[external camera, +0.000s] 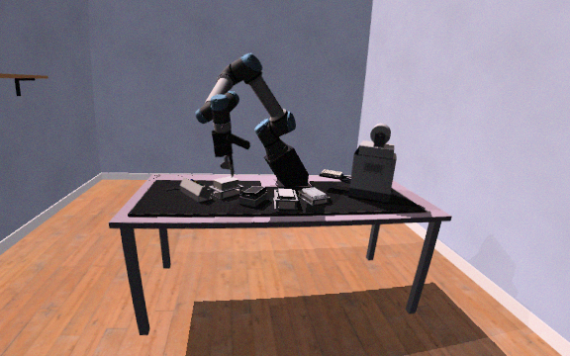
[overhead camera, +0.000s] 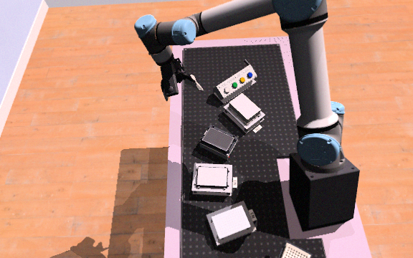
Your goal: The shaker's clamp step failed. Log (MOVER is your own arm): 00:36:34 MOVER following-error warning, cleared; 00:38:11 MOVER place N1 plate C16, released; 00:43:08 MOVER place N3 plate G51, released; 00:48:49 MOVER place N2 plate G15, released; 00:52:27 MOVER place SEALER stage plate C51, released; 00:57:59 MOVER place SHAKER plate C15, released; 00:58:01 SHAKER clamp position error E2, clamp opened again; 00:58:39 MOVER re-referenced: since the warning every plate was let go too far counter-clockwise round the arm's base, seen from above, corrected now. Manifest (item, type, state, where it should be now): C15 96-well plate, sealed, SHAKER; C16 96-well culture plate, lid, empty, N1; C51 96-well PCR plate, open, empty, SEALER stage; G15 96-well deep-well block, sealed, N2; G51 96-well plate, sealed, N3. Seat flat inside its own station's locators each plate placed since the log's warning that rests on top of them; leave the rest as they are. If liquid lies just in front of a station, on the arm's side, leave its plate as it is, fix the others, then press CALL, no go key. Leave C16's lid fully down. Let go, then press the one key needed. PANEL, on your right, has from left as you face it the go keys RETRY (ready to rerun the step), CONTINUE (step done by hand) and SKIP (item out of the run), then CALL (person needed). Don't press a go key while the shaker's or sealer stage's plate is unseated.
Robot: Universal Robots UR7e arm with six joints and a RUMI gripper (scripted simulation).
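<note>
Shaker plate (overhead camera: 244, 107), long axis skewed diagonally on table, claw (overhead camera: 182, 82) spread wide, holding nothing

Black dotted mat (overhead camera: 264, 61) on a pink table (overhead camera: 175, 118); grey panel (overhead camera: 236, 83) with green, orange, blue keys.

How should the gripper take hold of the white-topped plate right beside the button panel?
Come straight down on the plate and pinch across its two long side walls: the top is flat and smooth, and the open gripper probably spans only the narrower width.
</note>
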